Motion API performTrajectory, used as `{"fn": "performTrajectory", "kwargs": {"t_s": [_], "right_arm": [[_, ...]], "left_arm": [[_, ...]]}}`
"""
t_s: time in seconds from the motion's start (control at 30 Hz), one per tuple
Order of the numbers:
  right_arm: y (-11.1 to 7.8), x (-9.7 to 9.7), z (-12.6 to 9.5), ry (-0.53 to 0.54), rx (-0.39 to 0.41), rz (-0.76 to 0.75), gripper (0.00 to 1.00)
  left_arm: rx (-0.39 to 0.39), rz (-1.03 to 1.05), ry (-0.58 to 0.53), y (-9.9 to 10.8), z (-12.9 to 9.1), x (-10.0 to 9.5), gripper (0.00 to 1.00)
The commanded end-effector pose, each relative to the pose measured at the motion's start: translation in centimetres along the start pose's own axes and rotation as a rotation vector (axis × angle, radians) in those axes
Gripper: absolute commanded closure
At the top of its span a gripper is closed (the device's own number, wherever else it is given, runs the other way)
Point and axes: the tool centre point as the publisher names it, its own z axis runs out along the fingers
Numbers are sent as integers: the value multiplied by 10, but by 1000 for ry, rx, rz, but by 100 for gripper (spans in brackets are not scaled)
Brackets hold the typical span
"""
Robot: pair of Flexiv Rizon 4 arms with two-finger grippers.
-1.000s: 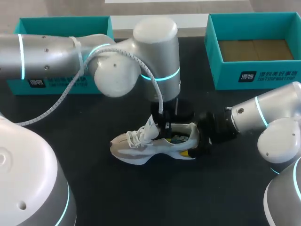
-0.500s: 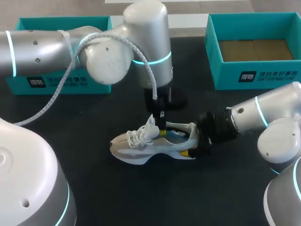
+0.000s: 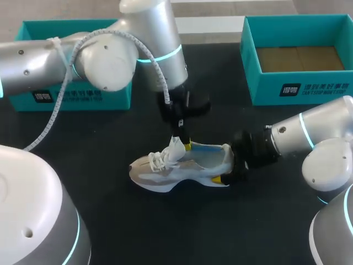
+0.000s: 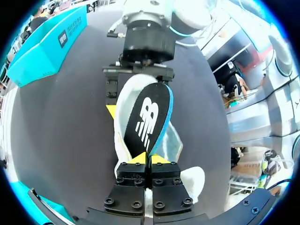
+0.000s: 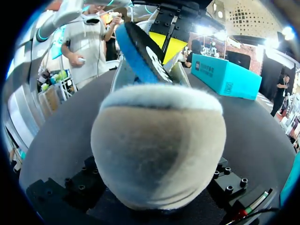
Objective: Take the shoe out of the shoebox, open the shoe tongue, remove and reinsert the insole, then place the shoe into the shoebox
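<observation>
A: Lying on the table point(image 3: 165, 232) between the boxes, shoe point(image 3: 165, 171) lengthwise, toe to the left; heel clamped by right gripper point(image 3: 230, 172); insole point(image 4: 147, 117)?

B: Pinched near its middle in left gripper point(image 4: 150, 159), fingers closed; tilted up along the shoe's axis; probably best drawn upward, toeward.

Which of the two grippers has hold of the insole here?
The left gripper: its yellow tips pinch the middle of the black, blue-edged insole sticking out of the shoe. The right gripper clamps the shoe's heel instead.
</observation>
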Motion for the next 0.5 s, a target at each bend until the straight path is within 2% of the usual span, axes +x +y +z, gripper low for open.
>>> {"fn": "performTrajectory", "kwargs": {"t_s": [0.03, 0.2, 0.5], "right_arm": [[1, 0, 1, -1, 4, 0, 100], [1, 0, 1, -1, 4, 0, 100], [1, 0, 1, -1, 4, 0, 100]], "left_arm": [[59, 20, 2, -2, -14, 4, 100], [93, 39, -7, -14, -23, 5, 100], [111, 82, 36, -38, -14, -1, 100]]}}
